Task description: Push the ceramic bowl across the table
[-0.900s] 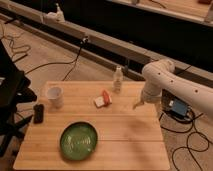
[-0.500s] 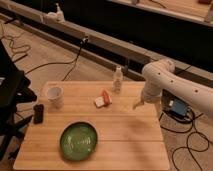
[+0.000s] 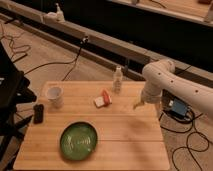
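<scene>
- The white arm reaches in from the right of the scene. Its long forearm rises toward a rounded elbow above the table's far right corner.
- From that elbow a short link drops almost straight down, ending in the tool.
- The tool hangs low over the right side of the table, in the far half and just inside the right edge. It points down and slightly left.
- I cannot tell whether the tool is set wide or narrow, and nothing shows in its grasp.
- The ceramic bowl, glossy green, sits upright near the table's near edge, left of centre. It is well apart from the tool and touches nothing else.
- A white cup stands on the far left of the table, with a dark block just nearer and left of it.
- A red and white packet lies around the table's middle, in the far half, between the cup and the tool.
- A small bottle stands upright at the far edge, beyond the packet.
- A blue box lies on the floor to the right of the table, under the arm, among cables.
- A long dark bench with a pale edge runs across the far side of the room.
</scene>
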Available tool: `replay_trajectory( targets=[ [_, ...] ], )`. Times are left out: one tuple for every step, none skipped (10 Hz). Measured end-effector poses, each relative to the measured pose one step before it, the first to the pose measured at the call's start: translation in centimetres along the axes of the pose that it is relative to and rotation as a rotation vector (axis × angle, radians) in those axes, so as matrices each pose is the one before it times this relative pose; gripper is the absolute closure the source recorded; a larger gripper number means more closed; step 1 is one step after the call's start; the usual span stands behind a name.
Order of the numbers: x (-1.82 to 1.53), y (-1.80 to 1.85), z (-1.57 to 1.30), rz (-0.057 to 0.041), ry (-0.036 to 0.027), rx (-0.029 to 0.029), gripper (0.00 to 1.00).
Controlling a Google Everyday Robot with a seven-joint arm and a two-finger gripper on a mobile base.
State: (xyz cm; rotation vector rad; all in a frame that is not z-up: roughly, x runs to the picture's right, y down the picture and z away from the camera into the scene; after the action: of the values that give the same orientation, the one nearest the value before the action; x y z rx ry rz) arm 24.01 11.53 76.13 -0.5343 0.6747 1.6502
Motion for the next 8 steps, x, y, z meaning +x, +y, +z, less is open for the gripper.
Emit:
replay_trajectory(
  targets=[
    [0.002, -0.003, 0.0, 0.00004, 0.00004, 0.00003, 0.2],
    [0.001, 0.002, -0.001, -0.00007, 0.00002, -0.00002, 0.2],
    [0.002, -0.002, 0.004, 0.00003, 0.00007, 0.00003, 0.2],
    [0.0, 0.002, -0.001, 0.00001, 0.00001, -0.00003, 0.2],
    [0.001, -0.003, 0.001, 0.00001, 0.00003, 0.00006, 0.2],
    [0.0, 0.002, 0.001, 0.0, 0.00003, -0.00006, 0.21],
    [-0.002, 0.001, -0.004, -0.00004, -0.0001, 0.00001, 0.27],
    [0.0, -0.003, 0.001, 0.00002, 0.00001, 0.00007, 0.37]
  ],
)
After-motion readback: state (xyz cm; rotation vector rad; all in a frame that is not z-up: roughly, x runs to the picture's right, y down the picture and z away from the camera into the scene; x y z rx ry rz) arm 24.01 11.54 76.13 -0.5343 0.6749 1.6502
